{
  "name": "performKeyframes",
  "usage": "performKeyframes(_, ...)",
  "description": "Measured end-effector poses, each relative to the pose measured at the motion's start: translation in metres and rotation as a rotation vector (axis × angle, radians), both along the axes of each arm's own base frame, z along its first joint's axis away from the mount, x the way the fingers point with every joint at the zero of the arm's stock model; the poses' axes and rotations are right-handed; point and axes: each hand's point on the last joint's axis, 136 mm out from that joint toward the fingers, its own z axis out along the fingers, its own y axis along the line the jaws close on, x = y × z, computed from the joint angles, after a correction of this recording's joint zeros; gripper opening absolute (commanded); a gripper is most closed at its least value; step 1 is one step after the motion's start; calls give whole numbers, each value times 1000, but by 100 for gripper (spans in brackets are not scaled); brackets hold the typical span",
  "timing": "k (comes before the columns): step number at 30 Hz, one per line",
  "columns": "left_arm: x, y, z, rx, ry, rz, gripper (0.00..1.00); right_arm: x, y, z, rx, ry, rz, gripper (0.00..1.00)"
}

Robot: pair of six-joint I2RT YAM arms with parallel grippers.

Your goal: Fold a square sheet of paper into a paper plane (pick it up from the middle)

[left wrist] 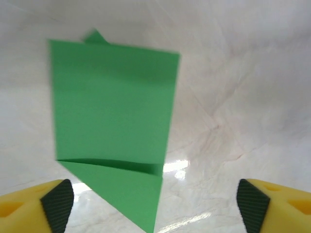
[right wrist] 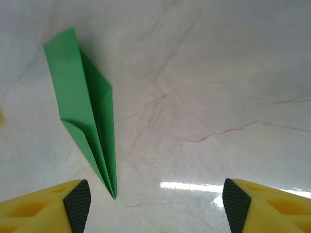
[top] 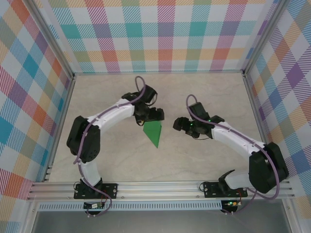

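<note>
— Where is the narrow, creased, bright green paper plane [top: 153, 134] lying?

— It is lying flat on the pale marbled table [top: 204, 92] between the two arms. Its nose is pointing toward their bases and its wide tail toward the far wall.

— Which arm is sitting nearer?

— The yellow-fingered left gripper [left wrist: 155, 204] is hovering right over the tail, its jaws spread wide and gripping nothing. The right gripper [right wrist: 155, 204] is waiting just off the plane's right flank, likewise spread and empty. A next pinch is probably falling to the right.
</note>
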Motion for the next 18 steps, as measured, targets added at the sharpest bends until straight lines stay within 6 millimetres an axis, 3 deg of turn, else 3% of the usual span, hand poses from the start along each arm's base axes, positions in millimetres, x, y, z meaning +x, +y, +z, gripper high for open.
performKeyframes(5, 14, 54, 13, -29, -44, 158, 97, -8, 77, -7, -37, -15, 170, 50)
performKeyframes(8, 7, 77, 0, -23, -16, 228, 97, -9, 120, -12, -26, -22, 239, 45)
performKeyframes(10, 0, 87, -12, -15, 15, 261, 97, -8, 139, -19, -29, -17, 264, 44)
performKeyframes(13, -10, 94, -27, -1, 54, 287, 98, -3, 151, -35, -54, 3, 273, 44)
performKeyframes(18, -15, 96, -35, -3, 72, 302, 98, 5, 151, -60, -141, 27, 288, 43)
